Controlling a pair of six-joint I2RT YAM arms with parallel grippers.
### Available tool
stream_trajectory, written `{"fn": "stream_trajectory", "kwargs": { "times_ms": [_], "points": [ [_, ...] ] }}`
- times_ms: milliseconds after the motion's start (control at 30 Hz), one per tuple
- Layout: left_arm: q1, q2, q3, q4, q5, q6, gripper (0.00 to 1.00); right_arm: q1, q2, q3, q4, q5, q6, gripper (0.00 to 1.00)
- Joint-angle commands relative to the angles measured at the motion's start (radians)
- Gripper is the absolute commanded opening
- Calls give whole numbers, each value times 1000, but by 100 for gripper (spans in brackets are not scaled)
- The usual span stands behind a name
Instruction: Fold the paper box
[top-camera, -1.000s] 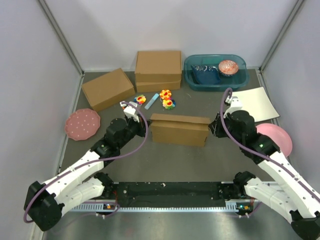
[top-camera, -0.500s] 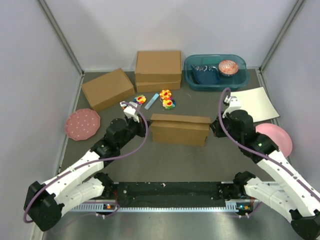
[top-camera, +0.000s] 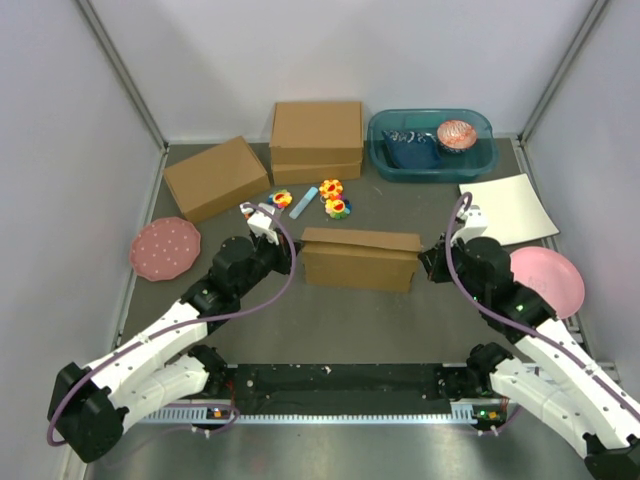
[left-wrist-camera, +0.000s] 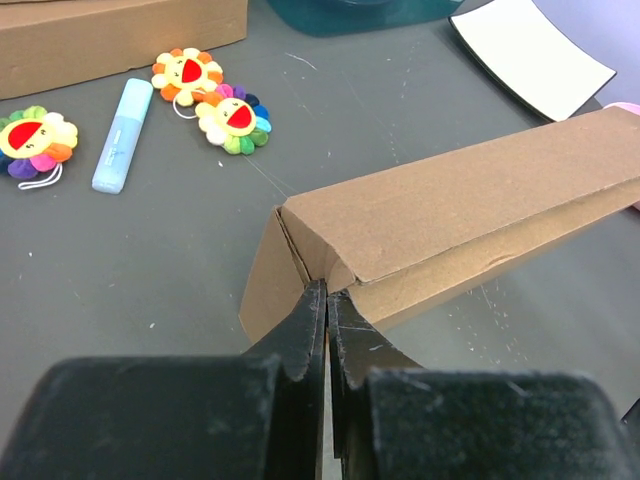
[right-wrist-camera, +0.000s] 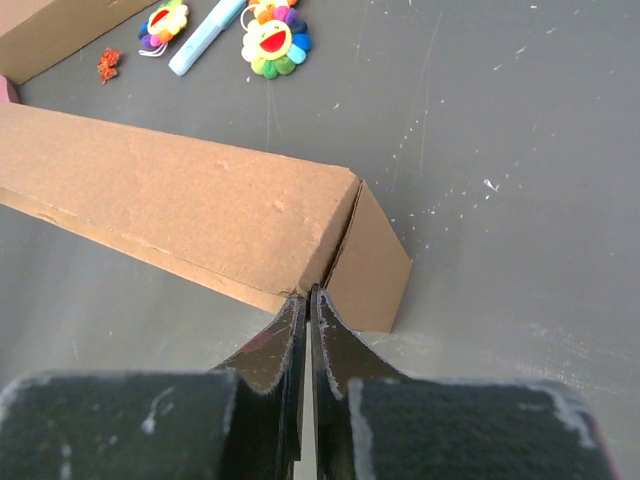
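The paper box (top-camera: 360, 262) is a long shallow brown cardboard shape lying across the middle of the table, lid down. My left gripper (top-camera: 294, 258) is shut, its tips pressed against the box's left end. In the left wrist view the gripper (left-wrist-camera: 326, 292) meets the corner seam of the box (left-wrist-camera: 470, 200), where an end flap angles outward. My right gripper (top-camera: 428, 262) is shut at the right end. In the right wrist view the gripper (right-wrist-camera: 307, 293) touches the corner of the box (right-wrist-camera: 170, 200) beside a protruding end flap (right-wrist-camera: 370, 265). I see no cardboard between either pair of jaws.
A smaller angled brown box (top-camera: 215, 177) and a taller brown box (top-camera: 316, 140) stand at the back. A teal bin (top-camera: 430, 170) is at the back right. Flower toys (top-camera: 335, 200) and a blue marker (top-camera: 303, 207) lie behind the box. Pink plates (top-camera: 163, 248) (top-camera: 550, 278) and a white sheet (top-camera: 510, 205) flank it.
My right arm's wrist has shifted slightly nearer and to the right, with its tips staying at the box's right end. The left arm and the box have barely moved.
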Motion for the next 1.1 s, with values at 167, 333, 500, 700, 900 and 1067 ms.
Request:
{"fn": "stream_trajectory", "kwargs": {
  "times_ms": [167, 333, 500, 700, 900, 1067],
  "points": [
    [-8, -29, 94, -186, 22, 3, 23, 8, 44, -6, -87, 23, 15, 0],
    [-9, -37, 134, -202, 22, 14, 28, 8, 44, -1, -86, 29, 12, 0],
    [-9, -15, 163, -203, -7, 26, 29, 9, 46, 5, -86, 26, 12, 0],
    [-9, 8, 178, -200, -16, 41, 28, 8, 46, 3, -86, 20, 12, 0],
    [-8, 37, 189, -191, -30, 64, 26, 8, 49, 6, -86, 14, 13, 0],
    [-7, 51, 206, -182, -27, 66, 22, 9, 49, 6, -86, 14, 13, 0]
  ]
}}
